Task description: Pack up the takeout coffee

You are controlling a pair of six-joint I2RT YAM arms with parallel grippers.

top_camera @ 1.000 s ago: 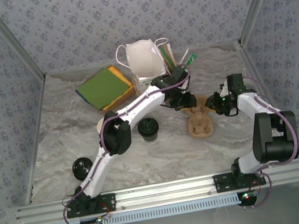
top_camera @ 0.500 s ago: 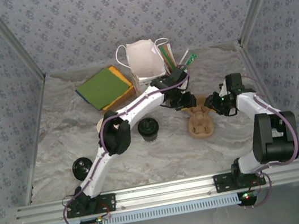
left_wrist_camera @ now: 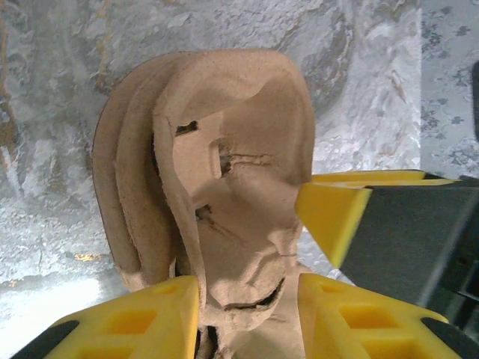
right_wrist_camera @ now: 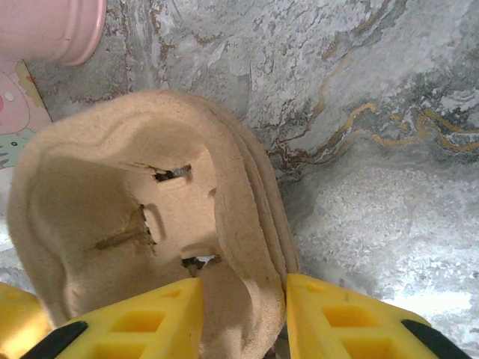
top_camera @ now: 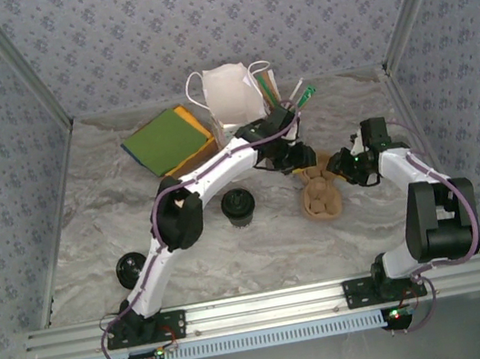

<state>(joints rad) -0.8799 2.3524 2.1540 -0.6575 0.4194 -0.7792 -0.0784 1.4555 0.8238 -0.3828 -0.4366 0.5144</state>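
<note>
Tan pulp carrier [left_wrist_camera: 224,164], grey marbled table [top_camera: 261,250], green sheets [top_camera: 162,140], white bag [top_camera: 230,93], black-lidded dark cup [top_camera: 238,206], floral-print walls [top_camera: 195,21]

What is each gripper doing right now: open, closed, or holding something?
Left gripper: partly open at an edge of the cup carrier.
Right gripper: partly open around another edge of the same cup carrier.
</note>
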